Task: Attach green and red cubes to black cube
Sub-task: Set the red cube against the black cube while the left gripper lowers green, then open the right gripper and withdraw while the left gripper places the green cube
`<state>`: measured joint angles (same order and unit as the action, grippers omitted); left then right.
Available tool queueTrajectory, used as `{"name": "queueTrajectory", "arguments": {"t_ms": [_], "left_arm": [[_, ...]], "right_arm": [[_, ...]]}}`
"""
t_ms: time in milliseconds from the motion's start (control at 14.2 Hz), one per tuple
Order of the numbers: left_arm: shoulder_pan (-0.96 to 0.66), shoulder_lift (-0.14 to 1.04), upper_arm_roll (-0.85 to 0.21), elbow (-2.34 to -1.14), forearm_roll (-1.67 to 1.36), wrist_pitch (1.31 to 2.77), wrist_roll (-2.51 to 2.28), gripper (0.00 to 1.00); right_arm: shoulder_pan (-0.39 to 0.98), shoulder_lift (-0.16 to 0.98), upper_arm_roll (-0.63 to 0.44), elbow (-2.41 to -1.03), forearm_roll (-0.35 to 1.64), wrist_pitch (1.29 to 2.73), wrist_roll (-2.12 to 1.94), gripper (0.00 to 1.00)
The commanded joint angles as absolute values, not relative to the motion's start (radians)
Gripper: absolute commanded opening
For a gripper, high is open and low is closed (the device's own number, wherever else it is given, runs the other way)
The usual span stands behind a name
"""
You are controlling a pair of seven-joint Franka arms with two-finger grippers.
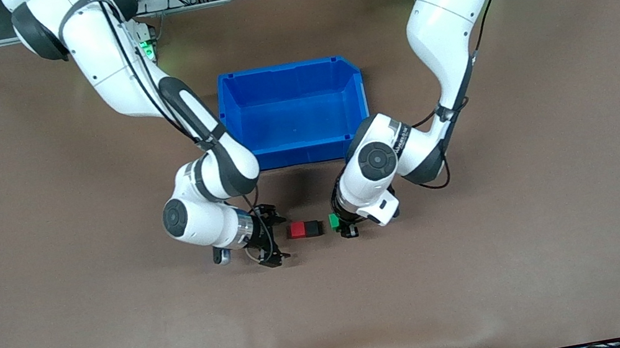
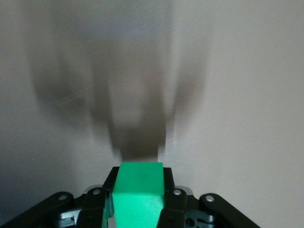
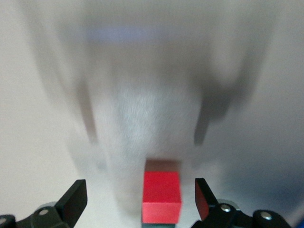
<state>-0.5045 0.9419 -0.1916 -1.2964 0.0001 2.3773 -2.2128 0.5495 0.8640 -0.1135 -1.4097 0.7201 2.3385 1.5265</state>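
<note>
The red cube [image 1: 296,230] and the black cube [image 1: 313,228] lie side by side, touching, on the brown table, nearer the front camera than the blue bin. My left gripper [image 1: 344,226] is shut on the green cube [image 1: 333,221] and holds it low, a small gap from the black cube's free side. In the left wrist view the green cube [image 2: 140,190] sits clamped in the left gripper [image 2: 139,178]. My right gripper [image 1: 277,234] is open and empty, just beside the red cube. In the right wrist view the red cube [image 3: 161,197] shows within the open right gripper [image 3: 138,197].
The empty blue bin [image 1: 300,151] stands just farther from the front camera than the cubes, between the two arms. Brown table surface [image 1: 490,270] stretches all round.
</note>
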Motion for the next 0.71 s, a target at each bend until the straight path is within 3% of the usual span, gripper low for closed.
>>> {"name": "queueTrajectory", "arguments": {"t_ms": [0, 141, 212, 564, 635], "left_arm": [[-0.526, 0.988, -0.181, -1.261, -0.017, 2.388, -2.229, 0.0], [-0.548, 1.003, -0.173, -1.261, -0.015, 2.457, -2.226, 0.0], [-0.548, 1.005, -0.173, -1.259, -0.015, 2.473, -2.226, 0.0], [-0.549, 1.008, -0.158, -1.259, -0.011, 2.511, -2.209, 0.0], [-0.555, 1.008, -0.143, -1.259, -0.008, 2.525, -2.191, 0.22]], "right_arm": [[0.523, 0.79, -0.188, -1.349, 0.608, 2.065, 1.523, 1.0], [0.471, 0.787, -0.271, -1.202, 0.572, 1.758, 1.481, 1.0], [0.448, 0.79, -0.3, -1.133, 0.568, 1.687, 1.385, 1.0], [0.246, 0.769, -0.325, -1.06, 0.569, 1.482, 0.918, 1.0], [0.218, 0.744, -0.327, -1.051, 0.568, 1.453, 0.869, 1.0]]}}
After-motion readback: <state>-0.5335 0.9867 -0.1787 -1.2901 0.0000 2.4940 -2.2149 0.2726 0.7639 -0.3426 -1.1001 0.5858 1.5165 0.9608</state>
